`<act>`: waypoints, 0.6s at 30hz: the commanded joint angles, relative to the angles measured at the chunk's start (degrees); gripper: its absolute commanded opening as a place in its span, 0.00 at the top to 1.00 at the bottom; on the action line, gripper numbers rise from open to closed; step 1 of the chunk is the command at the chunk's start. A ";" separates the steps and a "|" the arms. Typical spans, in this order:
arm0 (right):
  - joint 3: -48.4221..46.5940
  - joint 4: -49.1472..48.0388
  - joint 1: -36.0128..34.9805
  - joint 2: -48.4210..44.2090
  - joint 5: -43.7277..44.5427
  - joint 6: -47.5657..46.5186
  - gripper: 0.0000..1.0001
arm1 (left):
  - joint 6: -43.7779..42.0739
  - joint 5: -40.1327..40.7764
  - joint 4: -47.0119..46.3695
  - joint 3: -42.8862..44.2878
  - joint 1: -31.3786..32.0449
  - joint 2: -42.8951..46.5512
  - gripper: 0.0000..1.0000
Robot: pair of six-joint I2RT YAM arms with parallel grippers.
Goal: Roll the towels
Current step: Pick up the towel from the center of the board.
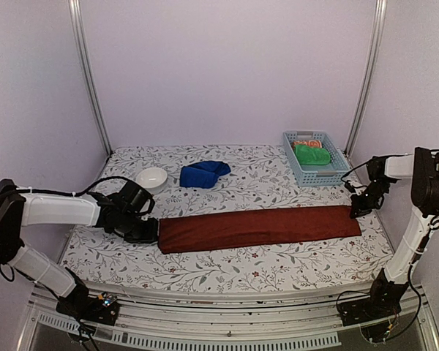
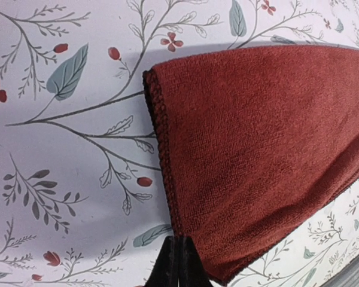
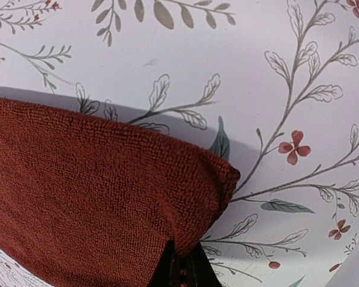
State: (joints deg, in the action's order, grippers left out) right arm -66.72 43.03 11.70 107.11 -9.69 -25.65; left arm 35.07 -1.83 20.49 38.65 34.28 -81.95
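Observation:
The dark red towel [image 1: 256, 227] lies stretched in a long strip across the middle of the table. My left gripper [image 1: 155, 230] is at its left end. In the left wrist view that gripper [image 2: 178, 240] is shut, with the red towel's [image 2: 257, 137] stitched hem running into its tips. My right gripper [image 1: 357, 208] is at the right end. In the right wrist view it [image 3: 184, 258] is shut on a corner of the red towel [image 3: 84, 191], with red cloth showing between the fingers. The blue towel [image 1: 203, 174] sits crumpled behind the strip.
A white bowl [image 1: 152, 178] stands left of the blue towel. A light blue basket [image 1: 329, 174] at the back right holds a green cloth [image 1: 312, 155] and an orange cloth [image 1: 306, 143]. The floral tablecloth [image 1: 227, 267] covers the table.

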 commanded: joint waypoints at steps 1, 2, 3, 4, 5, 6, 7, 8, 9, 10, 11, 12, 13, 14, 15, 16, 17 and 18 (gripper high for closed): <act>1.90 0.25 0.26 1.96 0.70 0.30 0.97 | -0.82 1.45 1.57 1.73 -0.09 1.47 0.97; 1.52 0.53 0.56 0.71 0.30 0.13 0.97 | -0.93 1.80 1.76 1.84 -0.16 1.60 0.96; 0.98 1.05 0.90 -0.48 0.02 0.05 0.97 | -1.07 2.29 2.03 1.98 -0.28 1.77 0.94; 0.20 1.85 1.35 -1.75 -0.32 0.00 0.97 | -1.21 2.87 2.23 2.02 -0.39 1.90 0.94; -0.63 2.66 1.84 -2.86 -0.48 -0.21 0.97 | -1.49 3.20 2.34 2.11 -0.62 1.91 0.94; -1.74 3.57 2.31 -4.13 -0.45 -0.51 0.97 | -1.76 3.26 2.44 2.13 -0.88 1.92 0.94; -2.13 4.70 2.85 -4.90 -0.50 -0.88 0.97 | -1.88 3.21 2.37 2.13 -1.15 1.83 0.93; -3.81 5.95 3.39 -5.43 -0.37 -1.22 0.97 | -2.03 3.15 2.32 2.13 -1.35 1.69 0.93; -5.15 7.22 3.83 -5.81 -0.32 -1.85 0.97 | -2.11 3.10 2.23 2.20 -1.57 1.62 0.93; -6.10 8.66 4.58 -6.15 -0.18 -2.27 0.97 | -2.22 2.95 2.13 2.28 -1.66 1.48 0.93; -6.98 9.52 5.24 -6.39 0.14 -2.86 0.97 | -2.35 2.89 2.03 2.42 -1.75 1.31 0.93; -7.96 10.48 5.89 -6.56 0.64 -3.23 0.97 | -2.44 2.77 1.95 2.59 -1.85 1.04 0.93; -8.94 11.50 6.55 -6.67 1.12 -4.06 0.97 | -2.55 2.66 1.88 2.76 -1.85 0.81 0.93; -10.37 12.40 7.24 -6.71 1.71 -4.76 0.97 | -2.69 2.47 1.76 2.97 -1.92 0.61 0.93; -11.68 13.35 8.02 -6.58 1.96 -5.48 0.97 | -2.89 2.30 1.63 3.12 -1.94 0.31 0.93; -12.92 14.26 8.80 -6.57 2.37 -5.84 0.97 | -3.03 2.15 1.58 3.28 -1.98 0.04 0.93; -14.34 15.27 9.32 -6.46 2.70 -6.38 0.97 | -3.16 2.00 1.57 3.47 -2.00 -0.35 0.93; -15.63 16.37 9.68 -6.45 2.93 -6.68 0.97 | -3.35 1.89 1.57 3.67 -2.02 -0.66 0.93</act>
State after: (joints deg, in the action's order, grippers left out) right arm -77.91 53.84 19.46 102.02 -9.04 -29.58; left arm 33.12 0.60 21.87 40.47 32.93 -81.12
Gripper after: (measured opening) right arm 0.029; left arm 0.073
